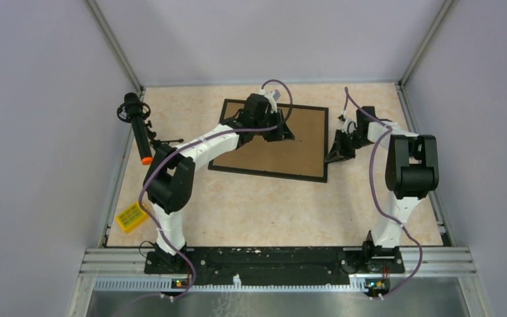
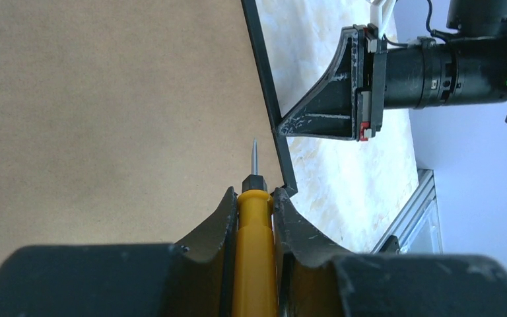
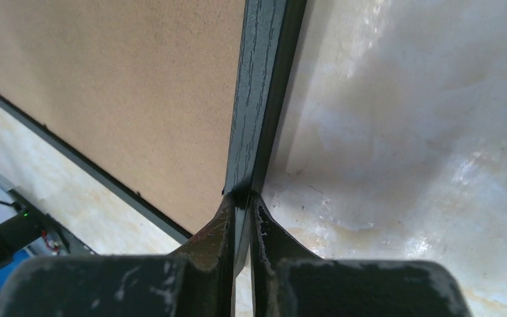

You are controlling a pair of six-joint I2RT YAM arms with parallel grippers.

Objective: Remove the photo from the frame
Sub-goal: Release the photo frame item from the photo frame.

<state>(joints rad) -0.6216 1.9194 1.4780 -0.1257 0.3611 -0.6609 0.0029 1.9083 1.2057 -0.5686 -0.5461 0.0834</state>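
My right gripper (image 3: 241, 201) is pinched almost fully closed on the thin black border of the frame (image 3: 105, 86), which lies brown back up and spreads away to the left of those fingers. My left gripper (image 2: 254, 191) clamps a yellow-handled tool (image 2: 255, 251) — its metal tip points just ahead of the fingers, over the brown back beside the border.

Yellow screwdriver (image 2: 254, 257) in left gripper (image 2: 255, 193), over frame (image 2: 105, 99)
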